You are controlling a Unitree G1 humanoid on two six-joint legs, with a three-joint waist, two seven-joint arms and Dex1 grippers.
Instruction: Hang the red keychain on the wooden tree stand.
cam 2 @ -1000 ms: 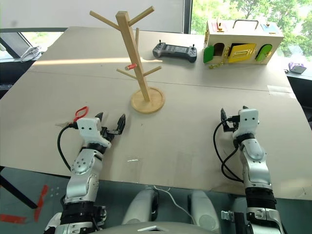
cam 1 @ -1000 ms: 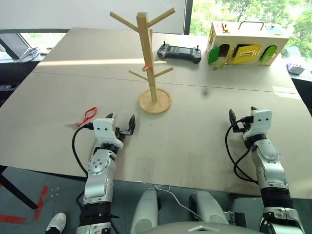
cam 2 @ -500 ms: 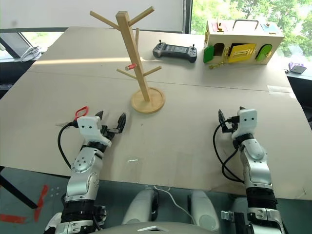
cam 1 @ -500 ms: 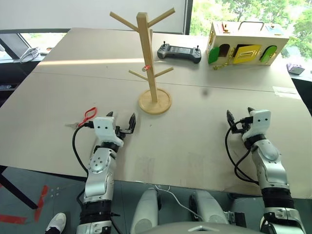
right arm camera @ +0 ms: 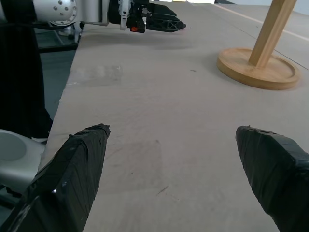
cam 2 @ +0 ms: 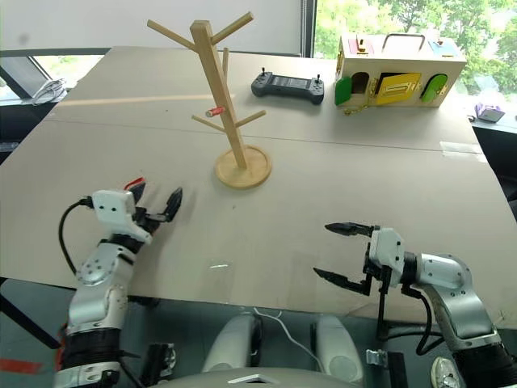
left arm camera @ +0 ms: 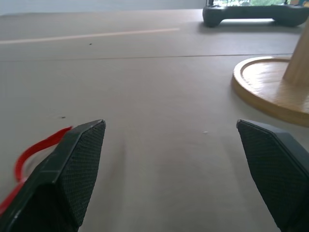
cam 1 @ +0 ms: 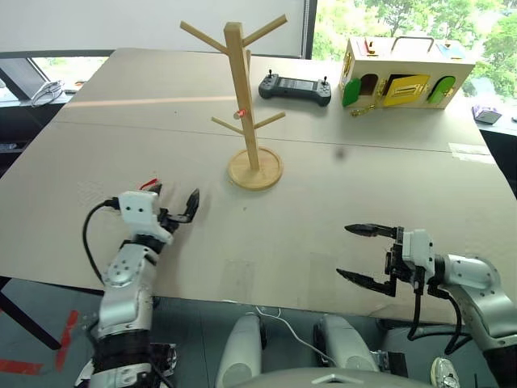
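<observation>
Nothing of the hanging is done as far as the pictures show. The red keychain lies flat on the table, at the robot's left, and from the head views just a sliver of its red strap peeks out beyond the left gripper. The left wrist view gives more: the red loop curls on the board right beside one black fingertip, outside the gap rather than between the fingers (whether it touches that finger I cannot tell). The left gripper's fingers stand spread wide with nothing between them, pointing forward low over the table.

The right gripper sits near the front edge of the table at the robot's right, turned sideways so that it points across toward the left arm; its two fingers are also parted wide and empty.

The wooden tree stand stands upright on its round base in the middle of the table, well apart from the keychain, and its slanted pegs carry no strap. A small red speck shows on the post, which is not the keychain. Behind it lie a black controller and a pale wooden box with coloured doors.

So all remains: line the left fingers over the strap, close on it, lift it, carry it to the stand and slip the loop over a peg
</observation>
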